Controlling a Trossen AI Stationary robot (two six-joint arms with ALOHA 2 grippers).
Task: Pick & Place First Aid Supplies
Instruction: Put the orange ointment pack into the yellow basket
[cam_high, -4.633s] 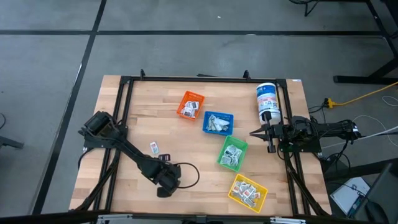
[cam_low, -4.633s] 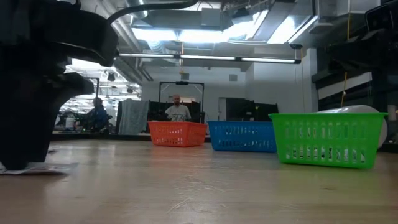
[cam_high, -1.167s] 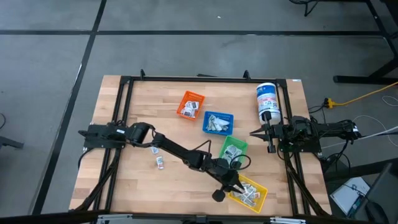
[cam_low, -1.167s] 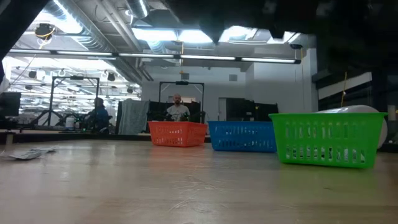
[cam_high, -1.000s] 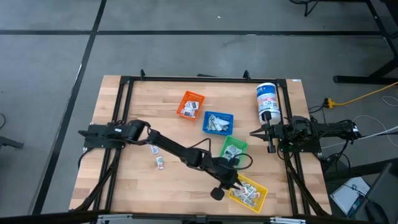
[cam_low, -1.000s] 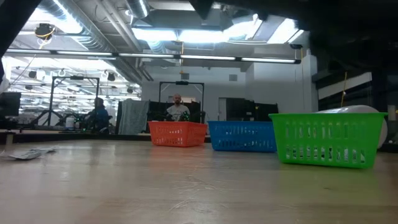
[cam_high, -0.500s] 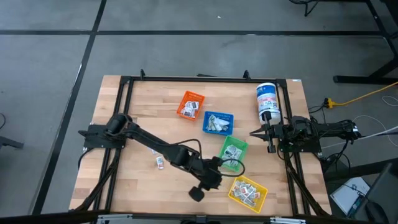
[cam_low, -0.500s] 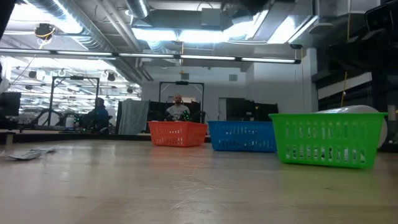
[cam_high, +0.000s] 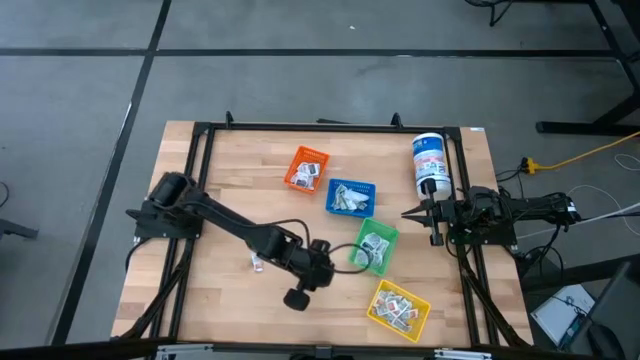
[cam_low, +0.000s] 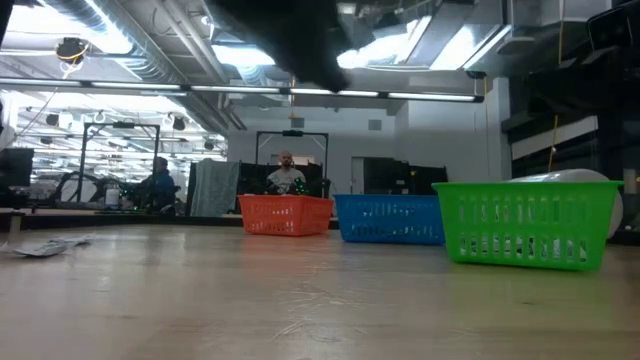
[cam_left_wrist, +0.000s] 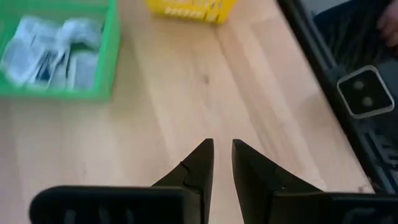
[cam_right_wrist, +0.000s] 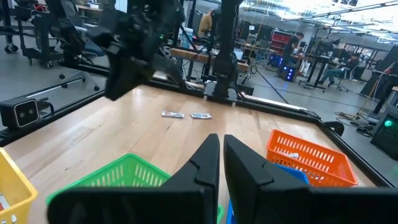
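Two small white packets of first aid supplies (cam_right_wrist: 173, 114) (cam_right_wrist: 200, 116) lie flat on the wooden table's left half; one (cam_high: 257, 264) shows beside my left arm. More packets fill the yellow bin (cam_high: 398, 308), green bin (cam_high: 374, 245), blue bin (cam_high: 350, 197) and orange bin (cam_high: 306, 169). My left gripper (cam_left_wrist: 222, 146) hangs above bare wood left of the yellow and green bins (cam_high: 325, 272), open by a narrow gap with nothing in it. My right gripper (cam_right_wrist: 221, 140) waits shut at the table's right edge (cam_high: 408, 213).
A white canister (cam_high: 430, 165) with a blue label lies on its side at the far right. A black frame (cam_high: 330, 127) runs round the tabletop. Bare wood lies along the near left. People show in the room beyond the table in the low view.
My left gripper has drawn back from over the yellow bin toward the table's left, rising a little and tipping less steeply. The bins and the packets on the table have stayed put.
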